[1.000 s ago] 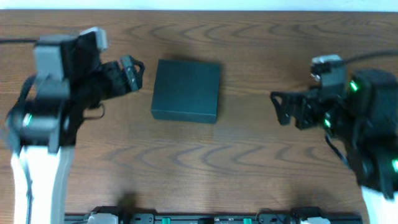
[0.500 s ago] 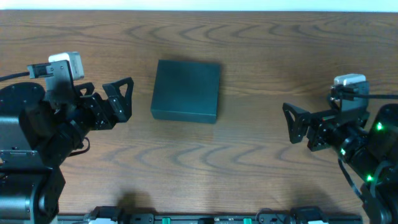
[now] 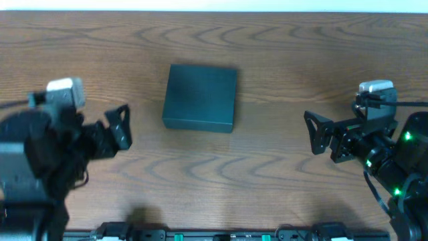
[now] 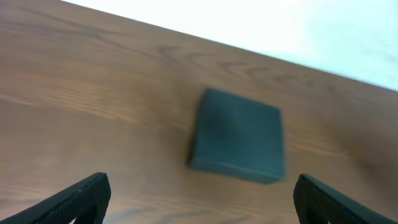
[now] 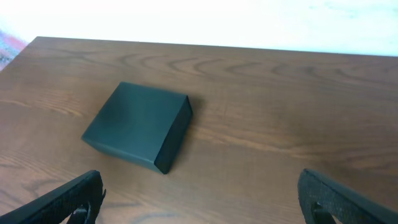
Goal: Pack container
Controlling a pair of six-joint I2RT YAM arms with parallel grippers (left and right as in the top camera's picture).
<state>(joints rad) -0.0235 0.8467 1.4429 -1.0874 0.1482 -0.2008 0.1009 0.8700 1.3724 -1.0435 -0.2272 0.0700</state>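
1. My left gripper (image 3: 122,127) sits over the left part of the table and points right, toward the container. Its jaws are spread wide with nothing between them.
2. My right gripper (image 3: 313,134) mirrors it on the right side and points left. Its jaws are just as wide and hold nothing. Green lights (image 3: 406,136) glow on that arm's body.
3. Both grippers are well apart from the container (image 3: 200,97), a dark teal-black rectangular box. It lies flat on the wood with its lid down, between my two arms and a little nearer the left one, in the far half of the table.
4. From the left wrist, the box lies ahead, roughly centred between my two fingertips (image 4: 87,198). From the right wrist, it lies ahead and to the left, with one corner turned toward me.
5. The table (image 3: 287,60) is brown wood with a strong grain. Beyond its far edge there is only a pale, washed-out band (image 3: 214,5).
6. A dark rail (image 3: 227,235) with teal bits runs along the near edge and is cut off by the frame.
7. My left arm is smeared in the overhead view, so its joints are hard to make out. Both arms run out of the frame.
8. The wrist views show only my fingertips, in the lower corners.
9. A reddish patch (image 5: 7,42) sits at the left edge of the right wrist view, and I cannot tell what it is.
10. The left wrist view is soft, so I cannot find the lid's seam there.
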